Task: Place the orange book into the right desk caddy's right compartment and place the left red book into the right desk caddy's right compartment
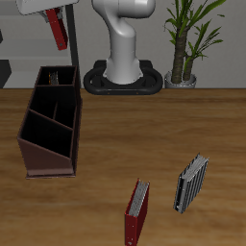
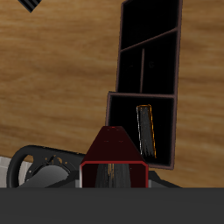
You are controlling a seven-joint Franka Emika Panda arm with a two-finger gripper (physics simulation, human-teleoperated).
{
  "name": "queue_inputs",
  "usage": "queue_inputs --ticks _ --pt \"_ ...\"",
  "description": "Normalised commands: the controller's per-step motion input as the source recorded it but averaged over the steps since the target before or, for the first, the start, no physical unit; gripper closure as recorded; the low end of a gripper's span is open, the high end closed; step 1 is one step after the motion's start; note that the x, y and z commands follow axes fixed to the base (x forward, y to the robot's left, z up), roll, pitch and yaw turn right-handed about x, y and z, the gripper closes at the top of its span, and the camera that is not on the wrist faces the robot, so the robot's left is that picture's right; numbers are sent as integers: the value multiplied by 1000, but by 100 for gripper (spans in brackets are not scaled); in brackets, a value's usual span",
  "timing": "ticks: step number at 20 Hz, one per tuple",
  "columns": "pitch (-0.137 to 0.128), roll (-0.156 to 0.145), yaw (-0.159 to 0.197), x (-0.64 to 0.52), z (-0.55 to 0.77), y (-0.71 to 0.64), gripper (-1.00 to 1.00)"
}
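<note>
My gripper [image 1: 55, 17] is shut on the left red book [image 1: 60, 31], a dark-red book, and holds it high above the back end of the right desk caddy [image 1: 48, 125]. In the wrist view the held book [image 2: 112, 157] hangs over the caddy's [image 2: 149, 52] rearmost compartment, the one nearest the robot base. The orange book [image 2: 144, 131] stands upright inside that same compartment. I can make the orange book out in the exterior view.
A brighter red book with a pale page edge [image 1: 137, 211] and a grey-and-black striped book [image 1: 190, 183] stand near the table's front edge. The robot base [image 1: 125, 72] and a potted plant [image 1: 187, 43] are at the back.
</note>
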Motion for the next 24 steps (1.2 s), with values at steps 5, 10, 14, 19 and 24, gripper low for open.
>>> queue_inputs --ticks 5,10,14,19,24 --pt "-14 -6 3 115 80 -102 100" --pt "-11 8 -15 122 15 -50 100" --pt "-12 -1 -8 60 13 33 100" --pt "-9 -6 -12 141 -101 -52 100" --pt "-6 -12 -15 125 -126 -62 100"
